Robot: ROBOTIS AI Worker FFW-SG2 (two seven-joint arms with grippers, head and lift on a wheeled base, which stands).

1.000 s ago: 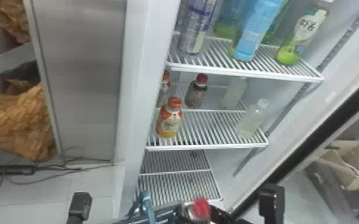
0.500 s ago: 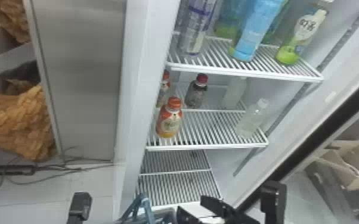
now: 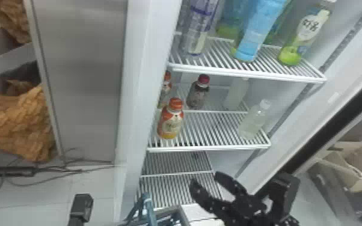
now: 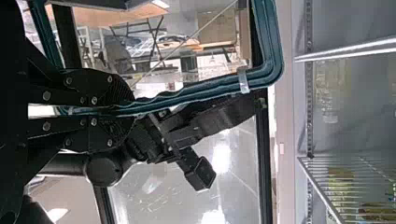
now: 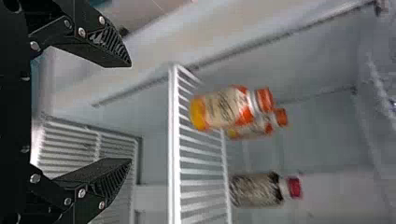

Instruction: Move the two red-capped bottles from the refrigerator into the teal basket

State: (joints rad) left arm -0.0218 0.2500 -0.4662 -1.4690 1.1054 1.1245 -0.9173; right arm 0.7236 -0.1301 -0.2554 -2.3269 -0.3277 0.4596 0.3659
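In the head view, a dark bottle with a red cap [image 3: 197,95] stands at the back of the middle shelf; in the right wrist view this bottle [image 5: 257,189] lies sideways beyond the shelf edge. My right gripper [image 3: 206,180] is open below that shelf, and its fingers stand wide apart around nothing in the right wrist view [image 5: 130,113]. My left gripper [image 3: 81,207] is at the bottom, only its wrist block showing. In the left wrist view the left gripper [image 4: 133,111] is shut on the teal basket's handle. The basket [image 3: 148,207] is partly visible below the fridge shelves.
Two orange-capped bottles [image 3: 171,120] stand left on the middle shelf, two pale bottles [image 3: 253,121] at right. Tall bottles [image 3: 257,30] fill the upper shelf [image 3: 249,75]. A fridge side wall [image 3: 147,75] rises left; the dark-edged door [image 3: 318,141] stands right.
A red cap seen beside the basket between the right gripper's parts a second ago is out of sight there. The right gripper has risen from the bottom edge toward the shelves. The left arm looks unmoved.
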